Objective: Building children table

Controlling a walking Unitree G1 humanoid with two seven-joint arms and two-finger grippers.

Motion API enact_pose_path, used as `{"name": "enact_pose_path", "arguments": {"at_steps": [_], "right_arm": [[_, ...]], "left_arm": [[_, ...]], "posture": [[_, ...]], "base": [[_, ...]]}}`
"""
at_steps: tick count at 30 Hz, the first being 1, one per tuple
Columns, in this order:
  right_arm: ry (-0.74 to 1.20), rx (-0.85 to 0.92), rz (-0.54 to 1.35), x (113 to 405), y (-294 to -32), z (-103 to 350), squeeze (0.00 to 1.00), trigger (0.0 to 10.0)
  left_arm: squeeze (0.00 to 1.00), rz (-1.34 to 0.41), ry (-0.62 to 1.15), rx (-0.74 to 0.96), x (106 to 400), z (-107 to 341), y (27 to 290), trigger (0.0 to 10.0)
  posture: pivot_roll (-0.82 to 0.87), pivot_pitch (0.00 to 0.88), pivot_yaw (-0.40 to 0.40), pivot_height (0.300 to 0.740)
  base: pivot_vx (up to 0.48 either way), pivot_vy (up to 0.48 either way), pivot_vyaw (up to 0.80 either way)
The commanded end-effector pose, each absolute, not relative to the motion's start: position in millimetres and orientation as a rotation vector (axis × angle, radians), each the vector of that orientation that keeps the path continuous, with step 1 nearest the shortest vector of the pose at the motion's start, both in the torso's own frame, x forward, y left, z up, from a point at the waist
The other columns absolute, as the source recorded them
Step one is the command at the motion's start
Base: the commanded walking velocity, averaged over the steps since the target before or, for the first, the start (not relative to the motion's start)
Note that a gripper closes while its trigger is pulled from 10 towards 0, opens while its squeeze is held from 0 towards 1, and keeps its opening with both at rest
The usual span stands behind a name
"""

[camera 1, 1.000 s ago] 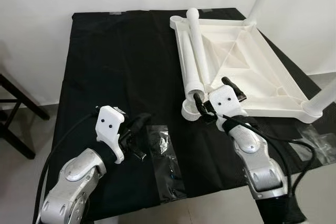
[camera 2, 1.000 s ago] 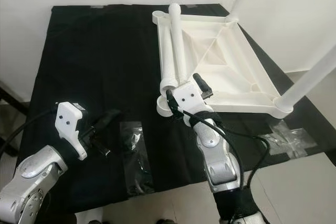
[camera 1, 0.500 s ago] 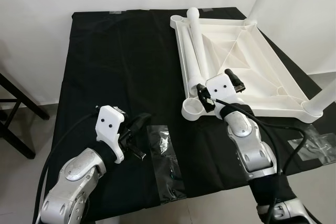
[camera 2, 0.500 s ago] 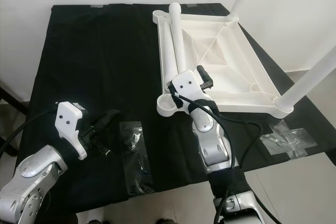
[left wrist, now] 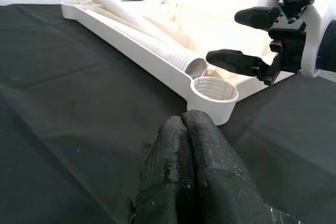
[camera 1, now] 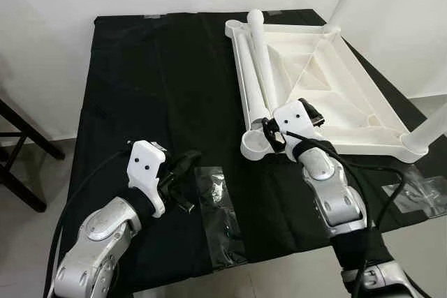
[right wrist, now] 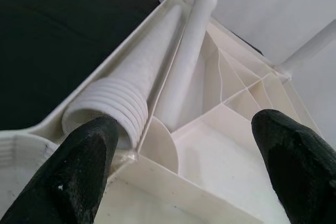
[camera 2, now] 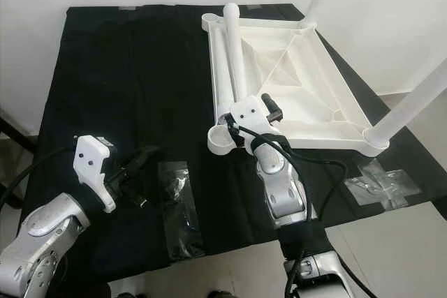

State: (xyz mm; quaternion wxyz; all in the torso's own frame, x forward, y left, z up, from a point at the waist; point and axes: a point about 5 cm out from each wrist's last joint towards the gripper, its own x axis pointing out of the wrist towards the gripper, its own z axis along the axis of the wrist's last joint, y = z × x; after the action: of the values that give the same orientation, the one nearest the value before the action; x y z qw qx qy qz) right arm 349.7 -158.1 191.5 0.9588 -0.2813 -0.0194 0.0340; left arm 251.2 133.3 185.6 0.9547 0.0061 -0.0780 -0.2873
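A: Where's the tabletop (camera 1: 349,106)?
B: Lying upside down on the counter (camera 1: 140,82). Two loose legs (camera 1: 260,61) are lying inside it, two standing fitted.
A: Grippers?
B: Right gripper (camera 1: 288,118) is hovering at the legs' threaded ends, jaws wide, empty. Left gripper (left wrist: 186,145) is sitting pinched together, empty.

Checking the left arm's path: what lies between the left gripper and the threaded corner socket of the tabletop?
Only bare black cloth, seen from the left wrist. The shut left gripper points at the socket; the open right gripper hovers beyond it.
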Motion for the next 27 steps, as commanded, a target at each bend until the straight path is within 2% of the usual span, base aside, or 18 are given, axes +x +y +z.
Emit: {"name": "enact_pose_path", "arguments": {"at_steps": [1,7,19,27], "right_arm": [[-0.001,-0.573,0.051,351.5,-164.4,186.0,0.00,10.0],[0.007,-0.624,0.050,367.3,-165.8,192.0,0.00,10.0],[-0.044,-0.783,0.210,390.3,-136.3,205.9,0.00,10.0],[0.025,-0.943,0.297,406.2,-123.9,215.8,0.00,10.0]], "left_arm": [[0.00,-0.598,-0.150,0.023,248.3,185.6,131.5,10.0],[0.00,-0.595,-0.150,0.022,248.0,185.9,131.7,10.0],[0.00,-0.593,-0.147,0.024,247.1,185.9,131.4,10.0],[0.00,-0.588,-0.144,0.021,246.9,185.3,132.5,10.0]], "posture": [[0.10,0.205,-0.086,0.740],[0.10,0.209,-0.087,0.740],[0.11,0.213,-0.085,0.740],[0.11,0.210,-0.085,0.740]], "base": [[0.000,0.000,0.00],[0.000,0.000,0.00],[0.000,0.000,0.00],[0.000,0.000,0.00]]}}
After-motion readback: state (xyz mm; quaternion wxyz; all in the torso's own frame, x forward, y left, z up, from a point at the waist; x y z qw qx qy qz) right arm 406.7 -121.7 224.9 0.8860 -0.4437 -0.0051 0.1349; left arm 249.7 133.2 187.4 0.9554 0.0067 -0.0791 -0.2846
